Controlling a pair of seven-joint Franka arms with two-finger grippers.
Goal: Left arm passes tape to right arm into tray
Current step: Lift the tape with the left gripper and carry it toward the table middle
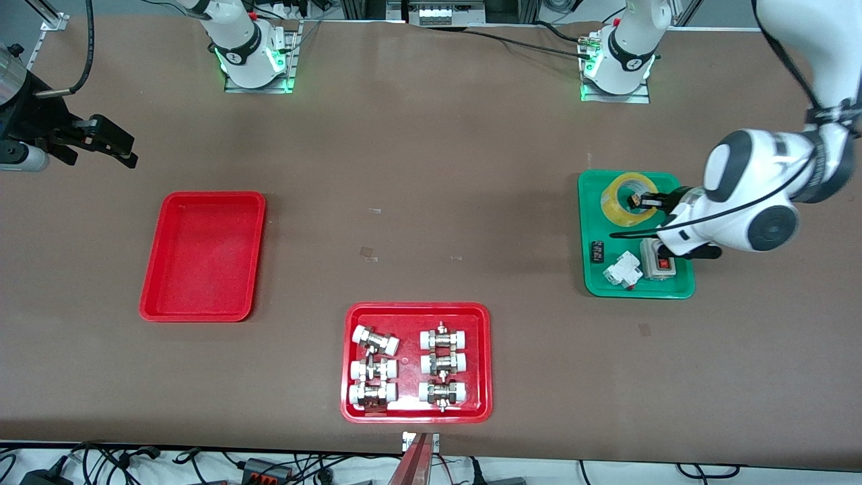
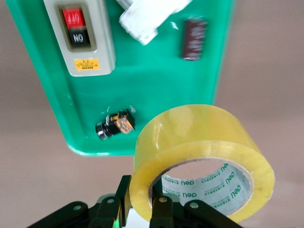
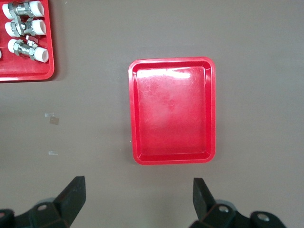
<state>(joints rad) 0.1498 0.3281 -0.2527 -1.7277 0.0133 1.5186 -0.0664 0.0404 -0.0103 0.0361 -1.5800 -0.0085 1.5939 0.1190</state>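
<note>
Done: your left gripper [image 2: 142, 209] clamps the tape [image 2: 199, 161], raised over the green tray [image 1: 596, 283].
Left: handover to your wide-open, waiting right gripper [image 3: 137, 197], then the red tray [image 1: 151, 296].

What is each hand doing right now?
Left hand: shut on the tape, above the green tray.
Right hand: open, holding nothing, above the table.
</note>
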